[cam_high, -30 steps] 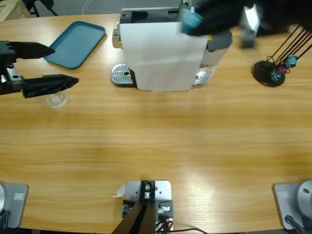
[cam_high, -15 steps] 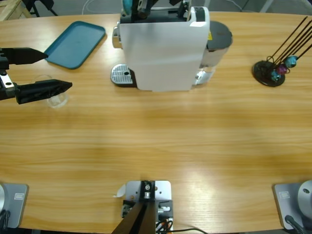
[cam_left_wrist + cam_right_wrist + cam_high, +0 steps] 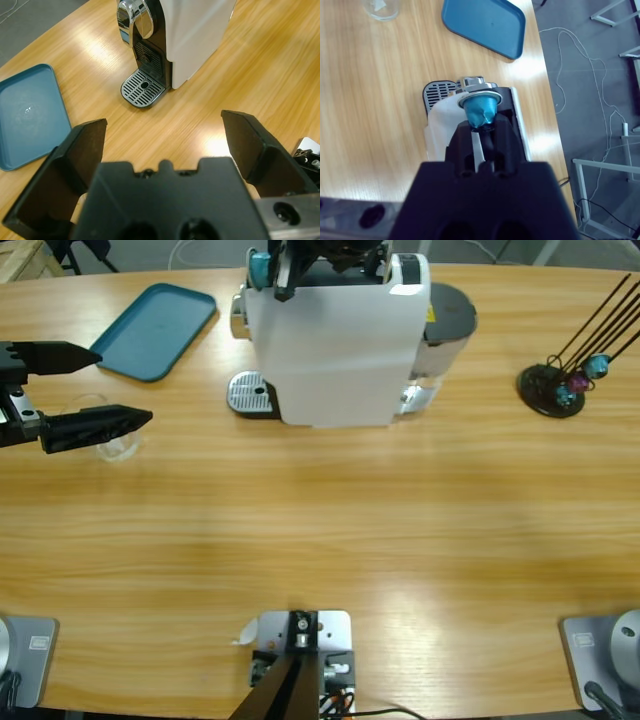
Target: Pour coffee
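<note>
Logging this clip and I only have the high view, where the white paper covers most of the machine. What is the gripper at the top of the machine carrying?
Observer: The right gripper is shut on a teal capsule, held above the coffee machine.
Operator: And the gripper at the left edge, is it holding the glass?
Observer: No. The left gripper is open and there is nothing between its jaws in the left wrist view.
Operator: Anything on the machine's drip grate?
Observer: The left wrist view shows the drip grate bare, with no glass under the spout.
</note>
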